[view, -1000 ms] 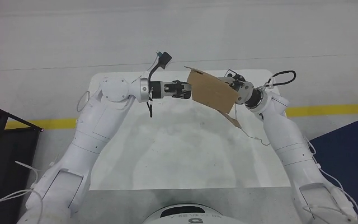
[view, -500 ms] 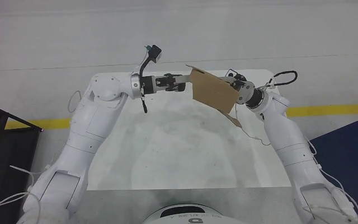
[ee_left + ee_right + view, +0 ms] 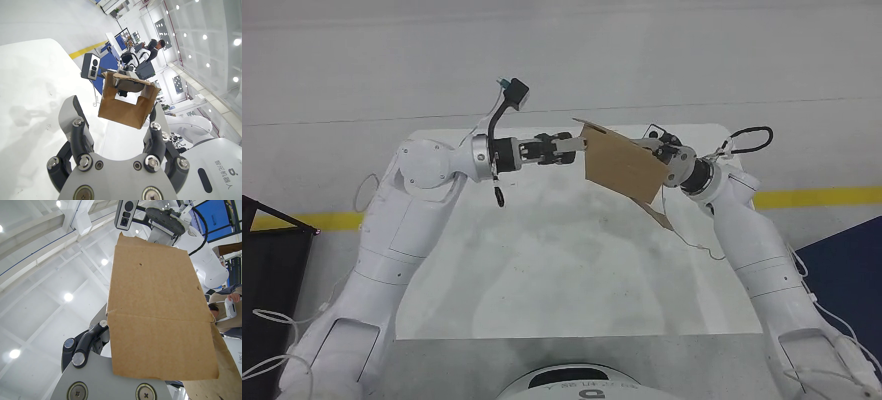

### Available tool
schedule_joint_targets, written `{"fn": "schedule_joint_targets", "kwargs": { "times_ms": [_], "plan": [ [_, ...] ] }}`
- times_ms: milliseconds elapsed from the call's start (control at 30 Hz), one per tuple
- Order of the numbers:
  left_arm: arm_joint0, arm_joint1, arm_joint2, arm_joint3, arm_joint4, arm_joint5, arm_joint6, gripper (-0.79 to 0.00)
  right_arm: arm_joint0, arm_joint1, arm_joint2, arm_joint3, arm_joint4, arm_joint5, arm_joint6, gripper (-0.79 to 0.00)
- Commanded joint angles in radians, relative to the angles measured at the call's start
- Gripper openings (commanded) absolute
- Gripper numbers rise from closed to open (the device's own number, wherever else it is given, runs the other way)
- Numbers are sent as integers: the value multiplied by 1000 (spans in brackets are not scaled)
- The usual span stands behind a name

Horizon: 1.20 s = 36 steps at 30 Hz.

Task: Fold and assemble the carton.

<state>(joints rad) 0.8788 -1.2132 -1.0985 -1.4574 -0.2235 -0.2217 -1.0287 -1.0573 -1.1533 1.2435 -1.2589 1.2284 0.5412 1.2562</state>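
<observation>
A brown carton [image 3: 624, 165], partly folded, hangs above the far side of the white table [image 3: 542, 290]. My right gripper [image 3: 662, 155] is shut on its right-hand side; in the left wrist view one dark pad [image 3: 130, 87] lies under a flap inside the carton [image 3: 121, 111]. In the right wrist view a flat panel of the carton [image 3: 160, 323] covers the fingers. My left gripper [image 3: 570, 147] stands open at the carton's left edge. In its own view the left gripper [image 3: 115, 104] has the carton's open end just ahead, one finger [image 3: 156, 113] by a corner.
A black rack [image 3: 262, 250] stands off the table's left edge and a blue object [image 3: 847, 260] off its right. A yellow floor line [image 3: 822, 196] runs behind. A thin cable [image 3: 687, 235] hangs from the right forearm over the table.
My left arm has swung its elbow outward and its gripper has shifted a little toward the table's far edge, staying at the carton's left edge. The carton and right arm have kept still.
</observation>
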Motion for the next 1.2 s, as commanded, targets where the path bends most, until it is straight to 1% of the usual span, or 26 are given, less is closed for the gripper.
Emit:
{"fn": "schedule_joint_targets", "kwargs": {
  "times_ms": [0,133,400,567,733,867,967,1067,1100,1167],
  "plan": [
    [-16,-4,20,14,12,23,8,-135,-2,1,2,-3,-1,1,1,-785],
    [-41,-11,51,42,14,41,20,-142,-6,2,4,-8,0,2,3,-785],
    [-65,-22,94,63,4,28,14,-157,-10,4,3,-15,0,4,0,-785],
    [-67,-23,103,72,13,22,12,-129,-9,4,0,-14,2,4,-3,-785],
    [-53,-13,62,96,-3,-4,16,-108,-8,4,-2,-13,5,1,-1,-785],
    [-20,1,4,100,-24,-30,12,-58,-5,4,-3,-9,9,0,-1,-785],
    [6,14,-50,109,-43,-41,12,-37,-3,4,-4,-7,13,2,-1,-785],
    [20,21,-84,138,-62,-31,18,-43,1,4,-5,-5,17,3,6,-785],
    [19,22,-84,145,-60,-25,20,-58,1,4,-6,-4,18,3,9,-785],
    [11,19,-67,163,-61,-11,16,-65,3,4,-8,-3,21,4,15,-785]
  ]
}}
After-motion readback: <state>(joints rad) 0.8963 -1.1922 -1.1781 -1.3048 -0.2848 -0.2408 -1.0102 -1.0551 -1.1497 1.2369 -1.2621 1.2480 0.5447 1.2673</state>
